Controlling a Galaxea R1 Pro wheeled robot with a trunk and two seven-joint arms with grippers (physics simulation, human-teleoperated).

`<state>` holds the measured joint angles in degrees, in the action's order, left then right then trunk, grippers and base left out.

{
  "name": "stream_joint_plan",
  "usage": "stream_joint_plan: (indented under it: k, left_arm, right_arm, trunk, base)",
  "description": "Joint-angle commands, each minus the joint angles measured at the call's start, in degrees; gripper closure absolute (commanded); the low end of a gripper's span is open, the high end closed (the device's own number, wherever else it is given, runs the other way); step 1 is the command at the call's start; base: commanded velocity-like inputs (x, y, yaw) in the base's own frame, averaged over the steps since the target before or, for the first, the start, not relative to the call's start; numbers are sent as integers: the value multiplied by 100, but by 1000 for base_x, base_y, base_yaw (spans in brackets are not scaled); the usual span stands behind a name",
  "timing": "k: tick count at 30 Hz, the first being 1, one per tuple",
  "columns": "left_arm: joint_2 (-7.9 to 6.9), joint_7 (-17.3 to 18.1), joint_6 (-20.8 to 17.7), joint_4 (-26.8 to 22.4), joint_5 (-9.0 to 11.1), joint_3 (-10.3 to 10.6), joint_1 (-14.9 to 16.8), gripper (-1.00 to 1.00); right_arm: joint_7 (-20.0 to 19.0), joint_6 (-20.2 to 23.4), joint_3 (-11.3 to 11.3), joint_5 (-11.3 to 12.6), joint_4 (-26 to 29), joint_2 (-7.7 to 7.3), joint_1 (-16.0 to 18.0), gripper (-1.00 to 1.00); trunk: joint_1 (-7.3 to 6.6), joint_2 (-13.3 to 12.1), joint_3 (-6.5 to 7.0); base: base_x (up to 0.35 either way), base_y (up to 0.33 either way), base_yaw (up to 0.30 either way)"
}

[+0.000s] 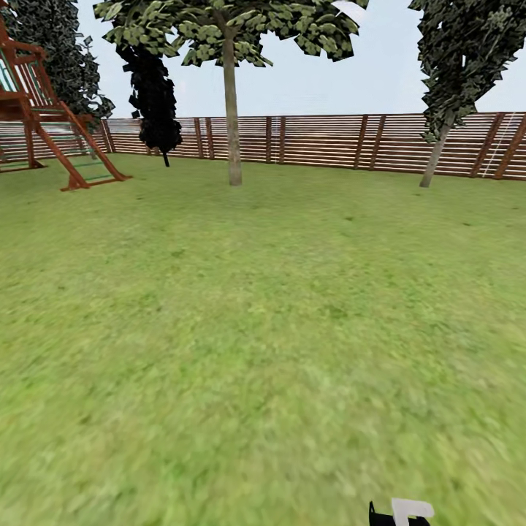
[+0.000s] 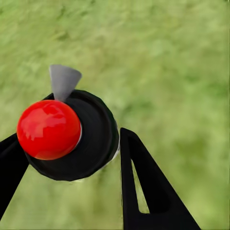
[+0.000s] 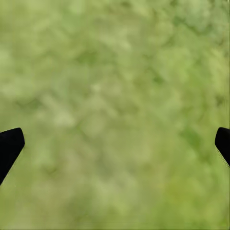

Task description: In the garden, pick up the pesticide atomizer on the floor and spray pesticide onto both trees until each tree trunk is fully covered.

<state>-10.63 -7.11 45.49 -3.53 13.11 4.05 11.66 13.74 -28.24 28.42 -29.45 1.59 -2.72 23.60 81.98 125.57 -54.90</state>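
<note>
In the left wrist view the pesticide atomizer (image 2: 72, 139) is seen from above: a round black body, a red ball cap and a thin grey spray head (image 2: 63, 81). My left gripper (image 2: 67, 143) is shut on it, one black finger on each side, above blurry grass. My right gripper (image 3: 115, 148) hangs open over bare grass, its fingertips (image 3: 9, 143) far apart. A black part with a white tab (image 1: 400, 511) shows at the head view's lower edge. Two trees stand far ahead by the fence: one with a straight pale trunk (image 1: 232, 124), one with a leaning trunk (image 1: 435, 157).
The green lawn (image 1: 263, 329) stretches wide between me and the trees. A brown slat fence (image 1: 329, 140) closes the back. A wooden play frame with a ladder (image 1: 51, 124) stands at the far left, with a dark narrow conifer (image 1: 155, 95) near it.
</note>
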Motion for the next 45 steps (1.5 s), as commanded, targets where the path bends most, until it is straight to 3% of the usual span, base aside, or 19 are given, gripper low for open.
stream_joint_plan:
  k: [1,45]
  left_arm:
    - [-1,-36,13,1,19,43,2,100]
    - [-6,-36,14,1,23,43,3,100]
  right_arm:
    - [32,-15,32,-61,-10,-1,5,-100]
    - [32,-15,32,-61,-10,-1,5,-100]
  trunk:
    - [3,2,-5]
    - [3,2,-5]
  base:
    - [340,0,0]
    - [340,0,0]
